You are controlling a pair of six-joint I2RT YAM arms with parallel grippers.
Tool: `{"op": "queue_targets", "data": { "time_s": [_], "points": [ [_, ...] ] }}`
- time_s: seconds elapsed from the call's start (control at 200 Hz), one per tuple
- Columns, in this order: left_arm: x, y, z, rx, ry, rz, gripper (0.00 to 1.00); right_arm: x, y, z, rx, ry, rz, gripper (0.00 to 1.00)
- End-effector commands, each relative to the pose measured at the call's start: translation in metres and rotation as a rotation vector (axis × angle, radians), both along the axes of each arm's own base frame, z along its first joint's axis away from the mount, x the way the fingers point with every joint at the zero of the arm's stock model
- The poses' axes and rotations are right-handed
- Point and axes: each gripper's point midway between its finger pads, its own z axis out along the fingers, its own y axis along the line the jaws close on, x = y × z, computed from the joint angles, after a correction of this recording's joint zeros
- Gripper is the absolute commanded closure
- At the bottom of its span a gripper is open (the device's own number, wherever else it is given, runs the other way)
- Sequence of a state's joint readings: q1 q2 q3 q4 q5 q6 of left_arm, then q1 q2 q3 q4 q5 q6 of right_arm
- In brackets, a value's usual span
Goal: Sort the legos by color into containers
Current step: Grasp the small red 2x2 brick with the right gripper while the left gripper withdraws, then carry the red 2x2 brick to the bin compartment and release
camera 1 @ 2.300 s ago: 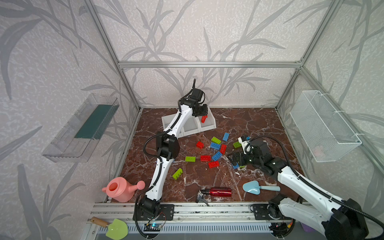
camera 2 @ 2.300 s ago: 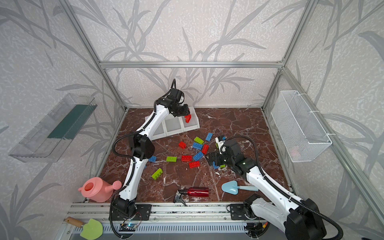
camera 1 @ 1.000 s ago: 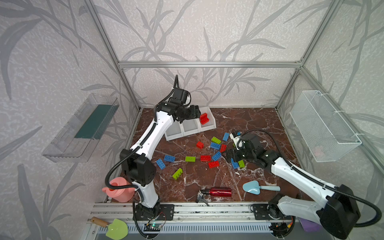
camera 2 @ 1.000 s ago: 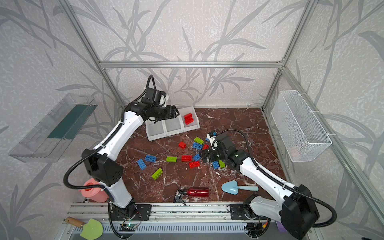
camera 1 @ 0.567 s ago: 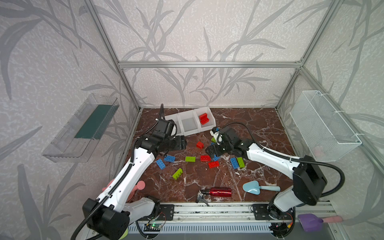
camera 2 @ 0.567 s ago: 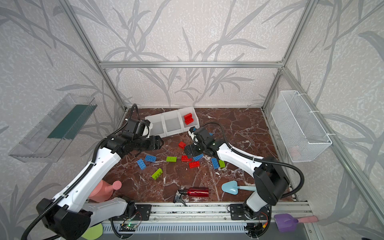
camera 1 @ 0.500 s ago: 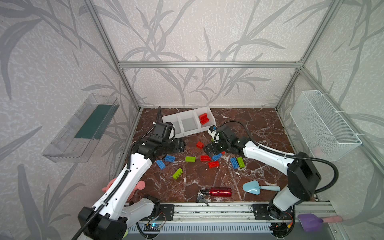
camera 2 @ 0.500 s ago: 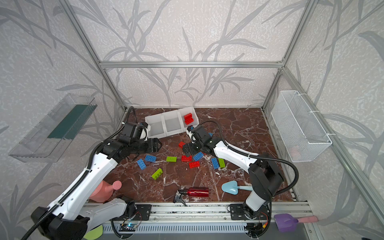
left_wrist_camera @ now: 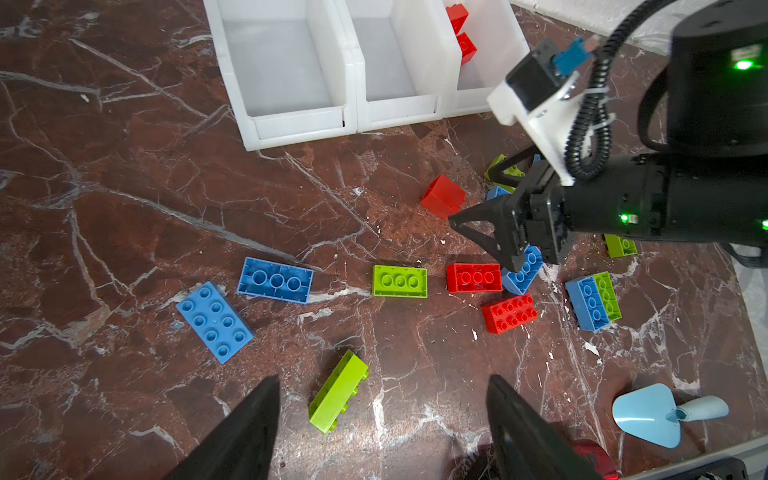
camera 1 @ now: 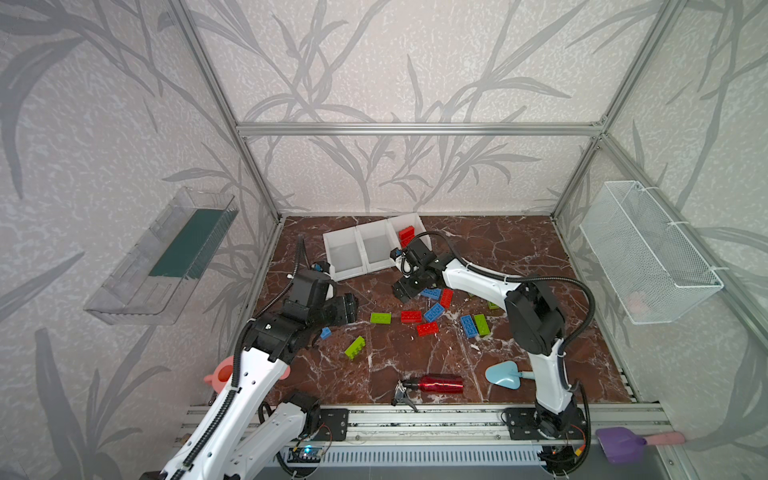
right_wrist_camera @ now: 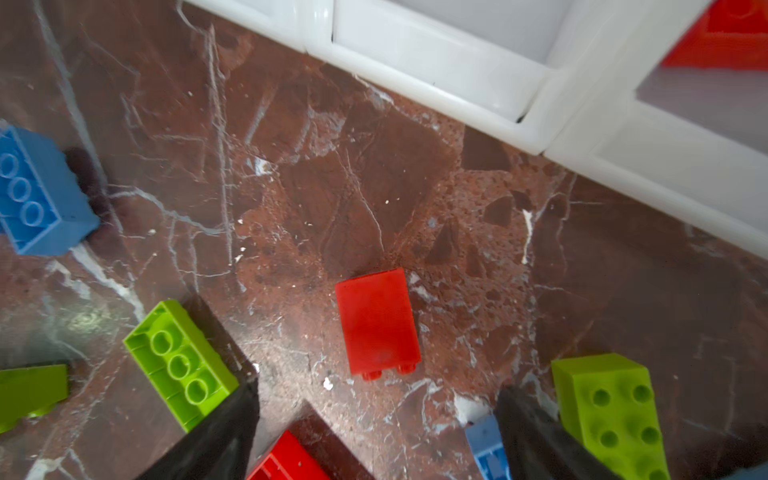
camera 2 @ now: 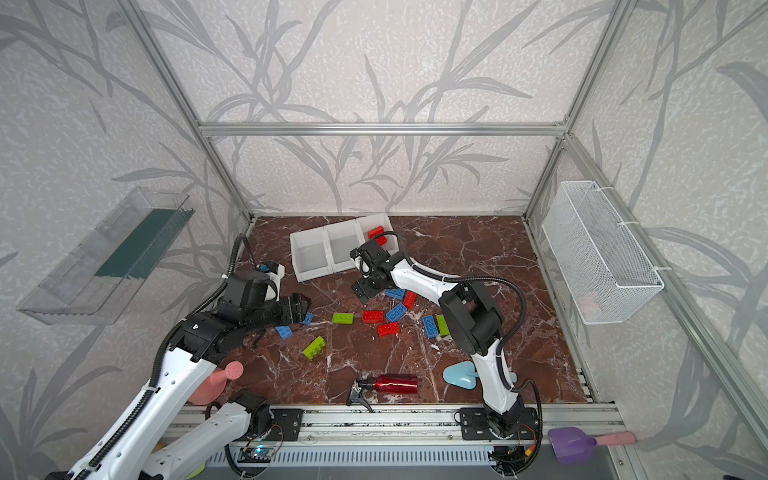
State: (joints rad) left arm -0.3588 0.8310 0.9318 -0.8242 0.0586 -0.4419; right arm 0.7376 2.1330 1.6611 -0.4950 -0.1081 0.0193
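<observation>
— Where are the legos (camera 1: 411, 316) right now?

— Most of them lie loose on the worktop (camera 1: 498, 241), red, blue and lime green, spread out in front of the containers (left_wrist_camera: 351, 83). In both top views I can see two red bricks (camera 1: 406, 235) inside the bin at the right end of the row.

— And your right pincer (right_wrist_camera: 376, 390)?

— Its fingers are spread wide and nothing is gripped. I have it low over the worktop, just in front of the containers. On the right wrist camera a red brick on its side (right_wrist_camera: 377, 322) lies just ahead of the fingertips, its studs facing the pincer. A lime green brick (right_wrist_camera: 180, 365) sits close beside one finger.

— The left pincer (left_wrist_camera: 382, 378)?

— That one is spread too, and empty. It hangs over the left part of the worktop, apart from the right one. The left wrist camera shows a tipped lime green piece (left_wrist_camera: 338, 390) below it, between the fingers and untouched, with two blue bricks (left_wrist_camera: 214, 320) nearby.

— Anything further out?

— A red bottle (camera 1: 436, 383) lies flat near the front edge, with a light blue scoop (camera 1: 505, 374) near it. A pink watering can (camera 2: 216, 382) sits at the front left, partly hidden behind my left arm.
</observation>
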Motion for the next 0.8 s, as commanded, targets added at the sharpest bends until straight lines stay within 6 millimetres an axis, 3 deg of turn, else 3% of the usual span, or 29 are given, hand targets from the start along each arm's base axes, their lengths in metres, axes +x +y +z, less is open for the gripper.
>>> {"op": "queue_targets", "data": {
  "time_s": [0.0,0.175,0.455,0.645,0.795],
  "points": [
    [-0.002,0.009,-0.004,0.045,-0.018,0.011,0.22,-0.004,-0.003,-0.011,-0.065,0.042,0.047,0.13],
    [-0.008,0.011,-0.013,0.058,0.002,0.002,0.22,0.002,-0.004,-0.026,-0.117,0.045,0.056,0.19],
    [-0.01,0.008,-0.01,0.041,-0.011,-0.014,0.22,0.003,-0.001,-0.036,-0.131,0.068,0.076,0.37],
    [-0.011,0.009,-0.01,0.043,-0.012,-0.012,0.22,0.001,0.006,-0.031,-0.114,0.094,0.1,0.64],
    [-0.01,0.007,-0.01,0.04,-0.018,-0.017,0.22,0.002,0.008,-0.02,-0.097,0.087,0.099,0.78]
  ]
}}
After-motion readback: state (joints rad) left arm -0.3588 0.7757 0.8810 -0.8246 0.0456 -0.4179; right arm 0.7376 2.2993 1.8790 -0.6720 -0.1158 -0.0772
